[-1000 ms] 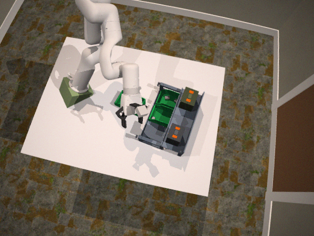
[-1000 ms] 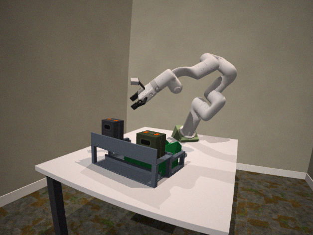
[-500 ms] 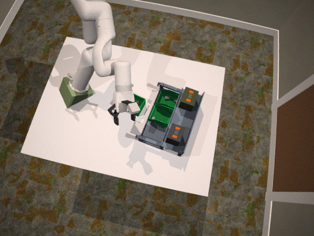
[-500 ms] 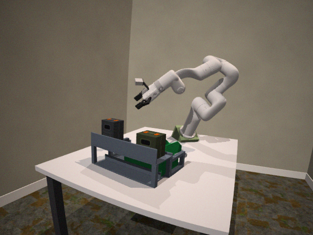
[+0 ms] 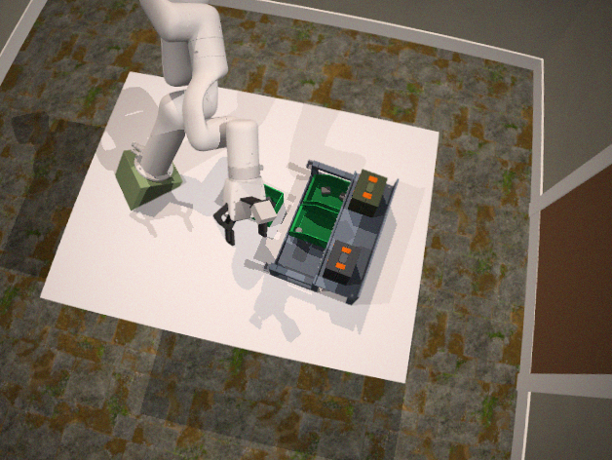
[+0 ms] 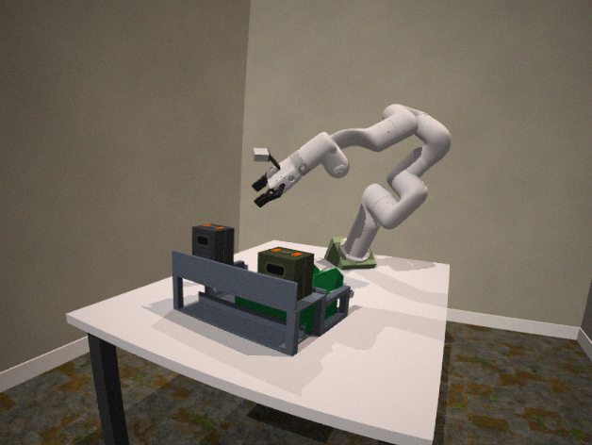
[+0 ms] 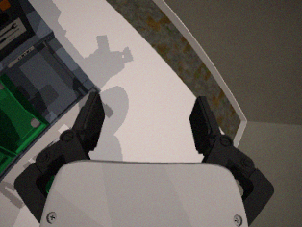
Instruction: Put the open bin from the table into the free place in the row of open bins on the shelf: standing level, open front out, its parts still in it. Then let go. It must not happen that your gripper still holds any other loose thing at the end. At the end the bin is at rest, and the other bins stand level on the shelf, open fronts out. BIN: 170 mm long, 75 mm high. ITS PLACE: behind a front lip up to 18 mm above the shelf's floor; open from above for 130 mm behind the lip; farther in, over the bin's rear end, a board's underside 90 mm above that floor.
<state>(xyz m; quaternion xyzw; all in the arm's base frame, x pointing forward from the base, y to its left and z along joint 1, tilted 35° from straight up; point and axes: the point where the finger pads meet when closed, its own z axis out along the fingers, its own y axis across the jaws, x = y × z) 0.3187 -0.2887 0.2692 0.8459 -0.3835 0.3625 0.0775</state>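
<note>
Top view: the gripper (image 5: 246,228) hangs with jaws spread wide and nothing between them, above the near end of the bin (image 5: 275,199), which lies on the table (image 5: 148,277) mostly hidden under the wrist, just at 9 o'clock of the shelf (image 5: 292,277). Two bins (image 5: 316,212) fill the row's 12 o'clock end; the free place (image 5: 300,256) is at 6 o'clock of them. A risk, as I judge it: a grip taken off-centre on one wall could tip the bin and spill its parts.

Exterior view: the arm (image 6: 383,191) rises from its base (image 6: 335,253), folds back, then reaches toward 9 o'clock, wrist pitched down, fingers high over the table. The bin shows as a green corner (image 6: 330,278) behind the shelf. Two boxes (image 6: 212,241) sit on the top board; carrying the bin in too high could strike that board, too low could catch the lip.

Wrist view: both fingertips stand apart over bare table; the shelf lies at 10 o'clock.
</note>
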